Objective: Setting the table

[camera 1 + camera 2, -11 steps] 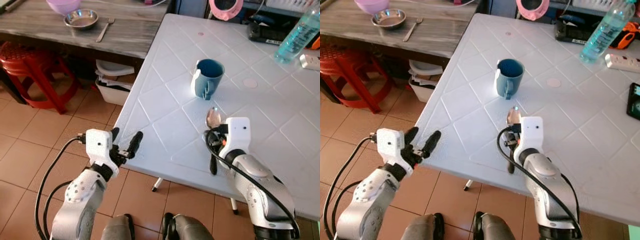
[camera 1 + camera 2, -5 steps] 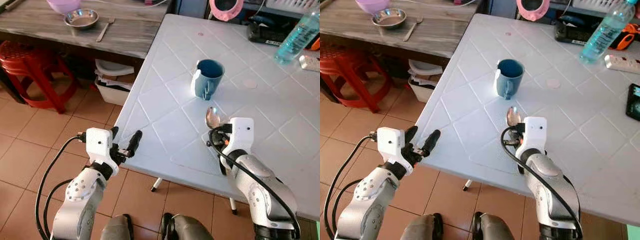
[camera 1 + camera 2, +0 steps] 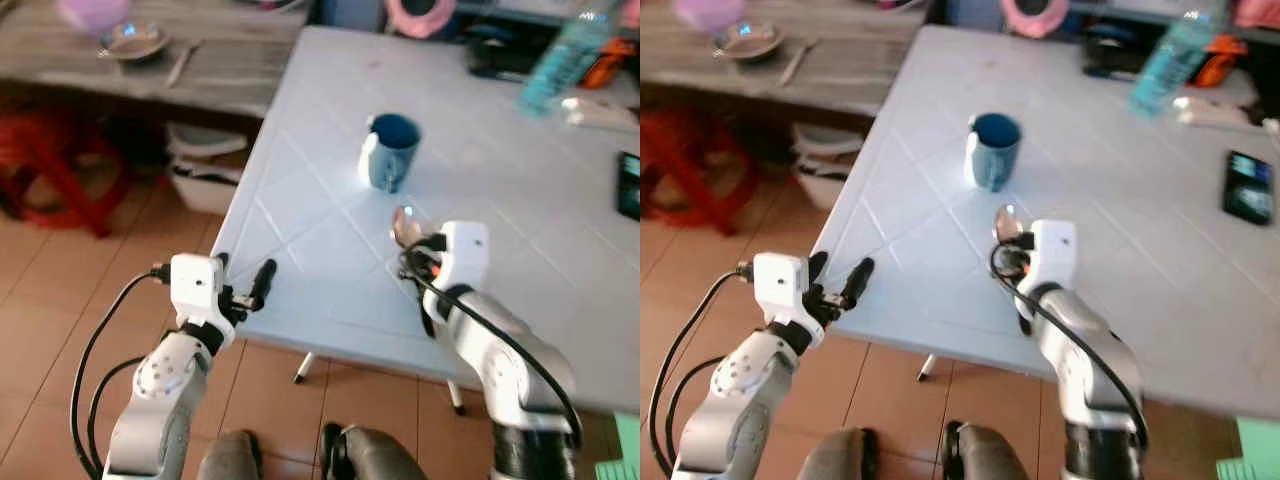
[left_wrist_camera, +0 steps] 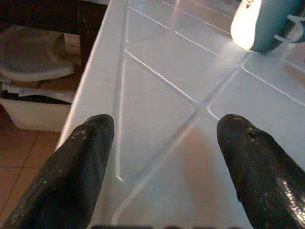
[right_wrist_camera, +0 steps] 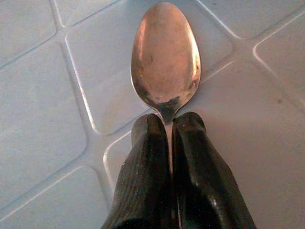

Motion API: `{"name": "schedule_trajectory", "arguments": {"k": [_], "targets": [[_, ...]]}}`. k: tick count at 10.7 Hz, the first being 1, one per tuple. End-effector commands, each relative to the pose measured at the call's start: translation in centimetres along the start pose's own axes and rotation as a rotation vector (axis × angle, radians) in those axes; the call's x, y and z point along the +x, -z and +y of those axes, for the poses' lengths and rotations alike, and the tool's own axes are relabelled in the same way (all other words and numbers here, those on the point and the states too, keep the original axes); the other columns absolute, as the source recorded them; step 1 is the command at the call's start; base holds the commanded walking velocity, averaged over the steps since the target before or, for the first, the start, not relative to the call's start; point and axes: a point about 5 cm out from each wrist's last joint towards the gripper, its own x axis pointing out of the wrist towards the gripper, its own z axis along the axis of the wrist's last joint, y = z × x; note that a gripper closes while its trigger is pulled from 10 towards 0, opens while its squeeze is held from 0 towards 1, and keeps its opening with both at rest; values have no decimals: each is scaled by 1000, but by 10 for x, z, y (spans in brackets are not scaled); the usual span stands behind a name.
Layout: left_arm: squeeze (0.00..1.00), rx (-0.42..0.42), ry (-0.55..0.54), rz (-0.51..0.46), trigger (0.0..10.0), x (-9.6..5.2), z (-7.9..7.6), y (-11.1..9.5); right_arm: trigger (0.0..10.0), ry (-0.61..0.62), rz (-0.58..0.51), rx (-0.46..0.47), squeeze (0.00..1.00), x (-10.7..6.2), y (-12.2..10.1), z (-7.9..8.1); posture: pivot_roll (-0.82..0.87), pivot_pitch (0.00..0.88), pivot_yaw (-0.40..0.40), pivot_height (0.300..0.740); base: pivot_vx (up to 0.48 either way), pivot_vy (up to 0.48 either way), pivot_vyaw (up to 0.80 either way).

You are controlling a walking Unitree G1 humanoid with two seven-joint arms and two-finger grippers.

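Note:
A metal spoon (image 5: 165, 64) sticks out from between the fingers of my right gripper (image 5: 167, 125), which is shut on its handle just above the white table (image 3: 520, 200). Its bowl (image 3: 405, 224) points toward a blue mug (image 3: 387, 151) standing a short way beyond on the table. My left gripper (image 3: 245, 285) is open and hovers at the table's near left corner, with nothing between its fingers (image 4: 78, 164). The mug (image 4: 267, 24) also appears ahead of it.
A water bottle (image 3: 557, 62), a power strip (image 3: 603, 113) and a phone (image 3: 630, 185) lie on the far right of the table. A wooden table (image 3: 140, 75) at the left holds a steel bowl (image 3: 132, 40) and a fork. A red stool (image 3: 55, 165) and a white bin (image 3: 205, 170) stand beside it.
The whole picture has shifted and blurred, so the camera has moved. My right gripper still holds the spoon, now a little nearer the mug. The left arm keeps its place.

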Motion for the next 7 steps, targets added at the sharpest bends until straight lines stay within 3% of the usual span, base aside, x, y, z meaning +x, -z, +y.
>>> {"name": "schedule_trajectory", "arguments": {"k": [1,5,7], "targets": [[0,32,-36,-7,10000,0,6,-2,0,-141,197,22,0,9,40,27,-8,193,-26,740,0,480,0],[0,56,-122,-33,10000,3,16,-5,0,-152,143,-7,0,15,34,27,-7,184,-28,740,0,480,0],[0,46,-139,-54,10000,6,18,-7,0,-155,47,-47,0,18,22,27,-12,174,-27,740,0,476,0]]}}
